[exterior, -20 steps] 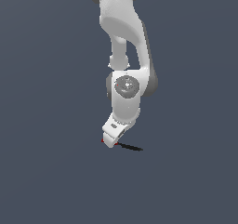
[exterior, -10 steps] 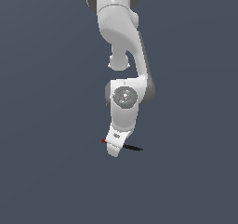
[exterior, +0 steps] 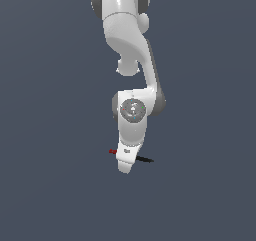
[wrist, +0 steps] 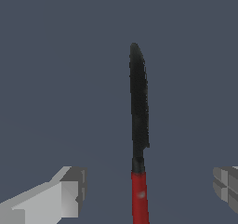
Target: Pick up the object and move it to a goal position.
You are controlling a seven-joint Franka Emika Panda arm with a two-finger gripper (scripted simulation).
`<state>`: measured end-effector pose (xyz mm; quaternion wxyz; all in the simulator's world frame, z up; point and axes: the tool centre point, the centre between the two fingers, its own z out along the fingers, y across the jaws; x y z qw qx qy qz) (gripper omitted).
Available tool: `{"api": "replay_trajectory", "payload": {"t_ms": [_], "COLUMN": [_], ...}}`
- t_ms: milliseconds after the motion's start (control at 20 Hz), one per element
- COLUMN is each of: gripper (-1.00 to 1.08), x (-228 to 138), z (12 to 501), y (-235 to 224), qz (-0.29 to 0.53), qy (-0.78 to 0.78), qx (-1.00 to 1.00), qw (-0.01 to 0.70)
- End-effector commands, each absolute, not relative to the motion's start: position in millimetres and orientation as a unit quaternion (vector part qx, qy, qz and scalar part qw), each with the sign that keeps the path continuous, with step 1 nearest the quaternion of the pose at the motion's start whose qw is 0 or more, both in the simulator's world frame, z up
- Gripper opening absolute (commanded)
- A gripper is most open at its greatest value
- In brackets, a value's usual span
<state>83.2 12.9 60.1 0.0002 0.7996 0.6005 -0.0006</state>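
Thin short knife (exterior: 114, 151), one half red, other half black. Lies flat on grey surface; red end toward exterior view's left, black end (wrist: 138, 102) toward right, middle hidden.

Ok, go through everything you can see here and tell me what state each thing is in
claw: open, fingers apart on either side of the knife, not touching it.
knife: lying free on the ground, not gripped, red half nearest the wrist camera, black half pointing away.
arm: reaching down, wrist low over the knife.
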Motion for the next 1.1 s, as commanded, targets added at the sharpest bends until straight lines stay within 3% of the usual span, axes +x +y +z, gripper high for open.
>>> {"api": "replay_trajectory", "payload": {"t_ms": [0, 1050], "gripper": [1.00, 1.00], "x": [84.3, 84.4], "z": [58.6, 7.6], "y": [12.8, 12.7], "qz": [0.000, 0.000], "qy": [0.608, 0.610], "qx": [0.794, 0.792], "qw": [0.000, 0.000]}}
